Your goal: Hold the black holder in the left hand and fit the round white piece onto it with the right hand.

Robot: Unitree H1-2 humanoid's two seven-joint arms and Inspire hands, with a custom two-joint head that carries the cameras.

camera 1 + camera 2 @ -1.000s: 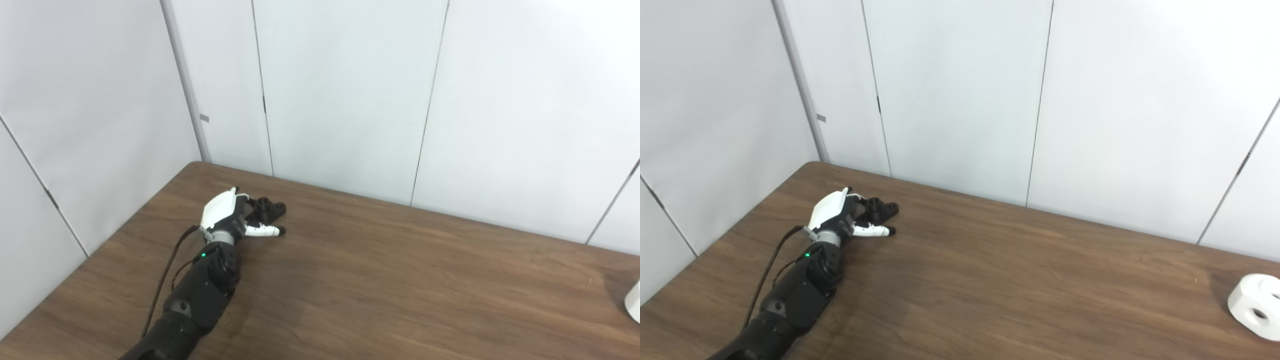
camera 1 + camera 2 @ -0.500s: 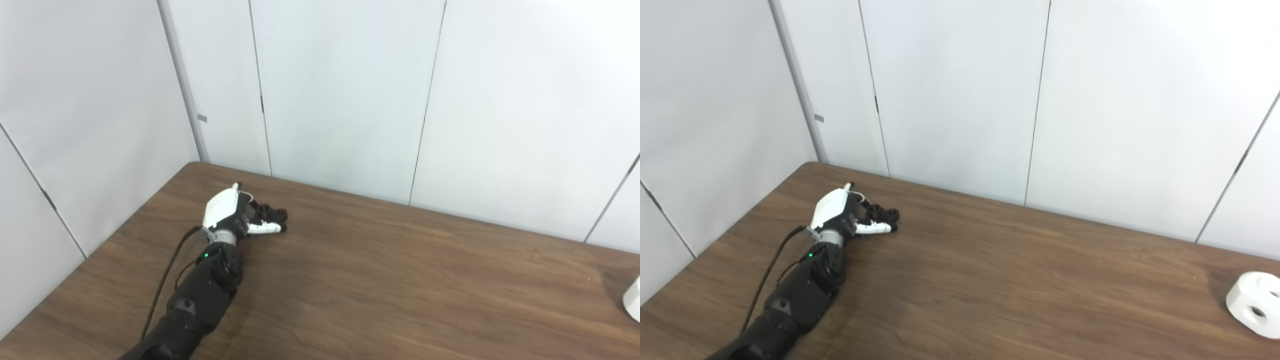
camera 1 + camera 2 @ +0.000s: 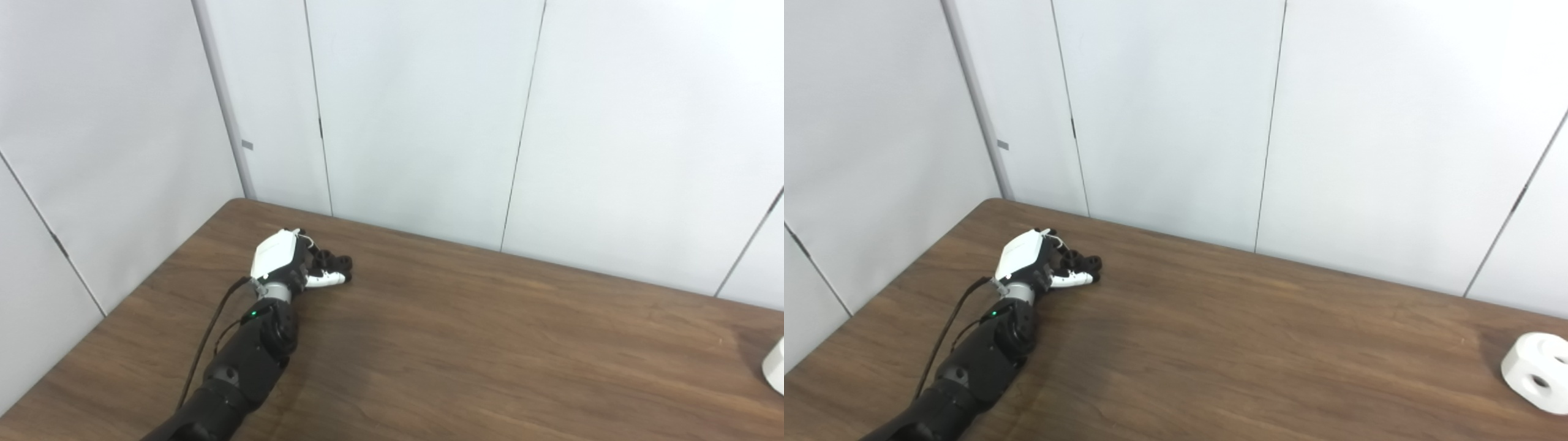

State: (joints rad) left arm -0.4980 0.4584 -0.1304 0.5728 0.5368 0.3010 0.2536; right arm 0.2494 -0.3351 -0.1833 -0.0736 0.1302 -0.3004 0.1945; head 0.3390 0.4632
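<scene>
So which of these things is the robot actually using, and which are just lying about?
Part of the job:
- left hand, closed around the black holder
- round white piece, alone at the table's right edge

Just there:
- wooden table
- white wall panels
- nothing else lies on the table

Left hand on the holder, far left of the table

The left hand (image 3: pixel 283 264) lies on the brown table (image 3: pixel 490 343), fingers curled round the black holder (image 3: pixel 334 264), thumb (image 3: pixel 324 280) along its near side. At the right edge, well apart, a sliver of the white piece (image 3: pixel 775 366) shows.
</scene>
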